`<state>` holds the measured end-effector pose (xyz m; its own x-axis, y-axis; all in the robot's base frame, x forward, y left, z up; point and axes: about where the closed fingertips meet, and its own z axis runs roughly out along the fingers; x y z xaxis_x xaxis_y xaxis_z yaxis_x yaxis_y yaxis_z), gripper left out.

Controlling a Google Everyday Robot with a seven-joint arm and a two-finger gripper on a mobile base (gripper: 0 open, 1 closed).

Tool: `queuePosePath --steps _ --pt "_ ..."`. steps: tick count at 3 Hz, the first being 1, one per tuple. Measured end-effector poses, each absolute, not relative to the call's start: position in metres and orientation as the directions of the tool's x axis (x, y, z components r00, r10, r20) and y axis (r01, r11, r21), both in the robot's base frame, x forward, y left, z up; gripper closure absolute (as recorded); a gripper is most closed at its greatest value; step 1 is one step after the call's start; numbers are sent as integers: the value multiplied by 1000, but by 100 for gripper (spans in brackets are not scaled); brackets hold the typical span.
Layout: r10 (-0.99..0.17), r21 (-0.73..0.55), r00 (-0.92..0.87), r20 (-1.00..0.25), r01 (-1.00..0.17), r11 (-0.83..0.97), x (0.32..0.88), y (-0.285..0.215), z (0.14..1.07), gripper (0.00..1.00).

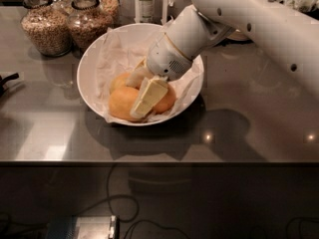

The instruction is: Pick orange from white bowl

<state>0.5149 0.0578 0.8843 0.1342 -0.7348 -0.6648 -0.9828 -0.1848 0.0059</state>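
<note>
Orange (122,103) at front of white bowl (89,73), on crumpled paper (114,54), beside two more. End effector (133,98) down inside bowl, fingers (149,96) spread apart, the nearer one laid across that orange and touching it; firm grip not discernible. Bowl on desk (50,133), near jars (47,26).

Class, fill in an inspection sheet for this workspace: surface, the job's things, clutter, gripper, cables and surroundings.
Surface: dark glossy counter with lamp reflections.
Job's things: white bowl lined with crumpled paper, holding oranges.
Clutter: four grain jars behind-left of the bowl; a bottle behind it; a black object at the left edge.
Gripper: gripper down inside the bowl, among the oranges.
Cables: cables looped below the counter's front edge.
Surroundings: white arm reaching in from the upper right; dark below the counter.
</note>
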Motion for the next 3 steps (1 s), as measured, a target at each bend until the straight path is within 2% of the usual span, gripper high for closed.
queuePosePath --steps 1,3 --pt "-737 11 133 -663 -982 -187 515 59 884 27" --pt "-739 17 133 -660 -981 -192 516 60 885 28"
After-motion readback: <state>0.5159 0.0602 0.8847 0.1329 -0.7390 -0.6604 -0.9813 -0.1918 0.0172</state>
